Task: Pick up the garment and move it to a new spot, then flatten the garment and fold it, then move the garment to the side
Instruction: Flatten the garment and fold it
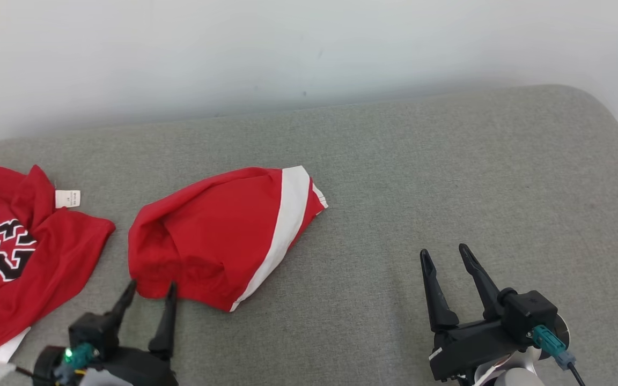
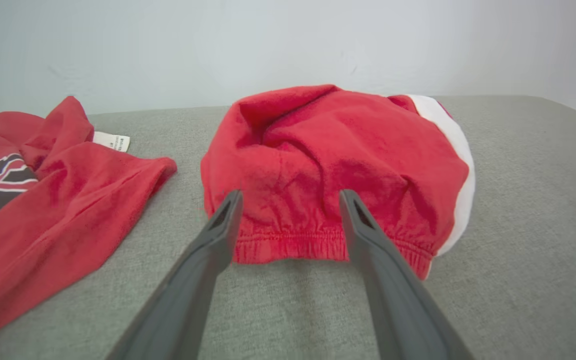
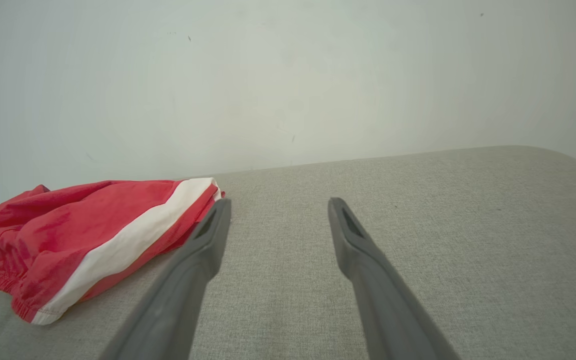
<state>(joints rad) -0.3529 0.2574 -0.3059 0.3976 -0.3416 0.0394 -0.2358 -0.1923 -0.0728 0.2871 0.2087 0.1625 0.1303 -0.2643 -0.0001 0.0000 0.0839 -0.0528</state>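
Observation:
The garment (image 1: 218,230) is a pair of red shorts with a white side stripe, lying bunched and folded over on the grey cushion left of centre. My left gripper (image 1: 152,287) stands open at the shorts' near edge, fingertips at the elastic waistband. In the left wrist view the shorts (image 2: 338,160) fill the middle, and the left gripper (image 2: 292,197) has its fingers spread to either side of the waistband, gripping nothing. My right gripper (image 1: 444,250) is open over bare cushion well to the right. The right wrist view shows the shorts (image 3: 88,240) left of the open right gripper (image 3: 279,202).
A red jersey (image 1: 14,252) with black and white numbers and a white label lies crumpled at the far left, close to the shorts; it also shows in the left wrist view (image 2: 43,210). The grey cushion (image 1: 448,161) ends at a pale wall (image 1: 309,53) behind and rounds off at the right.

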